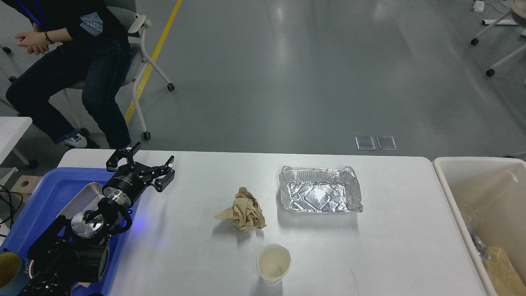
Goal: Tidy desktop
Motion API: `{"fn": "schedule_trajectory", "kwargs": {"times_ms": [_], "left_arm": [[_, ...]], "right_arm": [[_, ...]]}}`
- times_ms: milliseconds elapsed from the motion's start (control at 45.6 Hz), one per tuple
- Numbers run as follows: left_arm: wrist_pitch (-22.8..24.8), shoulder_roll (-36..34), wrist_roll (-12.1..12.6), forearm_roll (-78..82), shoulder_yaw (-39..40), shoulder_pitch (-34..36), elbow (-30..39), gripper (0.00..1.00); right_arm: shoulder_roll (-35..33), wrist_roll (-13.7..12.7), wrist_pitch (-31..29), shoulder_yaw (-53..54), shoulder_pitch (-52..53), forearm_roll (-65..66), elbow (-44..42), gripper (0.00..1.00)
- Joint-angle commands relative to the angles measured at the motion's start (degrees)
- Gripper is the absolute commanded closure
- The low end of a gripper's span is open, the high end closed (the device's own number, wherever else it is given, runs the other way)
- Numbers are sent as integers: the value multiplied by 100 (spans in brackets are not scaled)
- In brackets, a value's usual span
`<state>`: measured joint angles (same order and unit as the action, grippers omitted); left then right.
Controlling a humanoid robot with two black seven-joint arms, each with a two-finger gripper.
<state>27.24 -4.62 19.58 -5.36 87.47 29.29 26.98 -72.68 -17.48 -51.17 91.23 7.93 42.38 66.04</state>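
Observation:
The white desktop [185,255] fills the lower part of the head view. On it lie a crumpled brown paper napkin [244,209] near the middle, a crinkled foil tray [320,195] to its right, and an empty paper cup [273,263] near the front edge. My left gripper [144,164] is open and empty, held over the desktop's far left beside the blue tray. My right gripper is out of view.
A blue plastic tray [41,197] at the left holds a metal pan [88,195], partly hidden by my left arm. A cream bin [456,193] at the right holds some rubbish. A seated person [70,61] is beyond the table's far left corner.

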Motion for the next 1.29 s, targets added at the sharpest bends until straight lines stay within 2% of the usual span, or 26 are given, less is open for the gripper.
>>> {"fn": "schedule_trajectory", "kwargs": {"times_ms": [0,153,329,570,658,767,877,943,1008,1096,1271], "left_arm": [[0,5,20,0,-10,-20,0,0],[0,5,20,0,-159,-28,-9,0],[0,66,-24,0,-326,-28,-9,0],[0,66,-33,0,-362,-37,-9,0],[0,66,-33,0,-362,-81,-9,0],[18,75,-42,0,-362,-107,0,0],[9,128,-42,0,-362,-107,-9,0],[0,189,-42,0,-353,-107,-9,0],[-9,198,-42,9,-353,-107,-9,0],[-17,225,-42,9,-362,-134,-9,0],[-35,321,-42,18,-371,-143,-9,0]], "right_arm": [[-369,-1,-217,0,77,156,295,0],[-625,-1,-367,-8,42,182,989,0],[-564,-1,-383,-79,-64,709,999,0],[859,17,-279,-35,-389,1948,885,0],[1360,26,-34,18,-573,2213,788,0],[1686,35,458,71,-907,2230,849,0],[1722,-36,827,123,-1171,2230,849,0],[1660,-149,1126,167,-1224,2143,779,0],[1555,-483,1416,299,-1294,1863,586,0],[1520,-896,1672,431,-1478,792,138,0],[1317,-932,2129,492,-1620,-827,-214,0]]}}
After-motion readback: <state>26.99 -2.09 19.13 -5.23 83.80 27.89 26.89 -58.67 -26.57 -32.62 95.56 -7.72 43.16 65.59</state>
